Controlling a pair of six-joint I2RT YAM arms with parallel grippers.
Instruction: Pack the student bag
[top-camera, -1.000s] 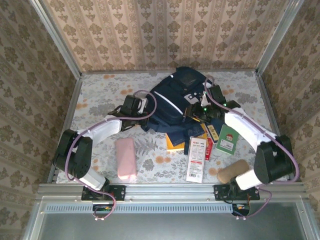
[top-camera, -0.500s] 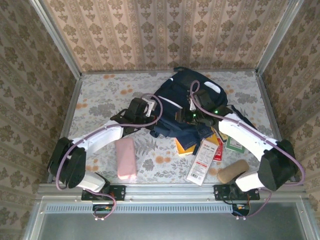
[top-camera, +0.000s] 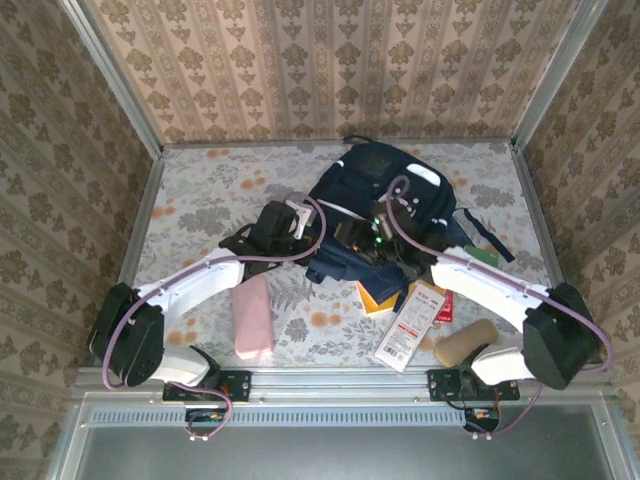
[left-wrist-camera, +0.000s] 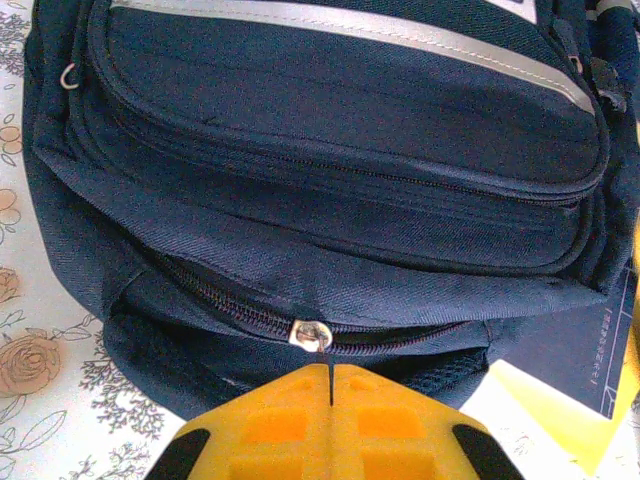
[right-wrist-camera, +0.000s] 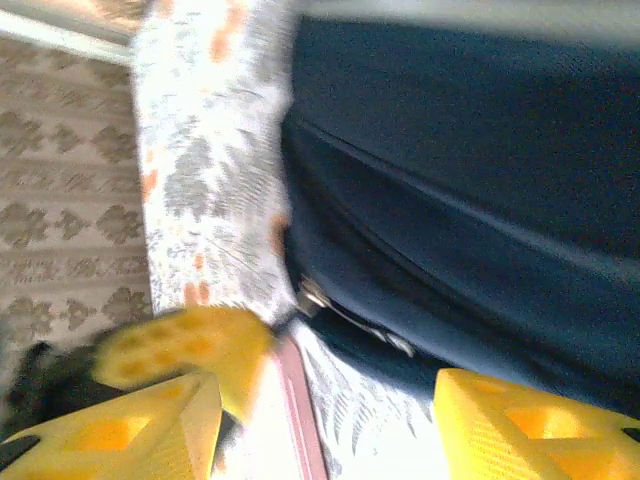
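The large dark navy fabric backpack (top-camera: 378, 185) lies on the flower-patterned counter (top-camera: 200, 190), with its lower end directly in front of both pairs of jaws. The left jaws are pressed fully together. From the small silver zip slider (left-wrist-camera: 309, 334) just ahead of their tips, a thin dark pull tab (left-wrist-camera: 328, 362) runs into the seam between them. It looks pinched there, which would be the hold needed to draw the slider along its track and open the pocket for packing.

The right jaws stand apart with nothing between them, and the bag's navy edge lies just beyond their tips. That view is blurred, so I cannot tell what they aim for. They are likely placed to brace or lift the fabric while the zip is worked.

A yellow-orange book (top-camera: 378, 296) and a long white-and-red carton (top-camera: 410, 325) lie on the near side of the right jaws. A pink soft pencil case (top-camera: 252, 315) lies on the near side of the left jaws. All three are close by, presumably so they can go in once the bag gapes.
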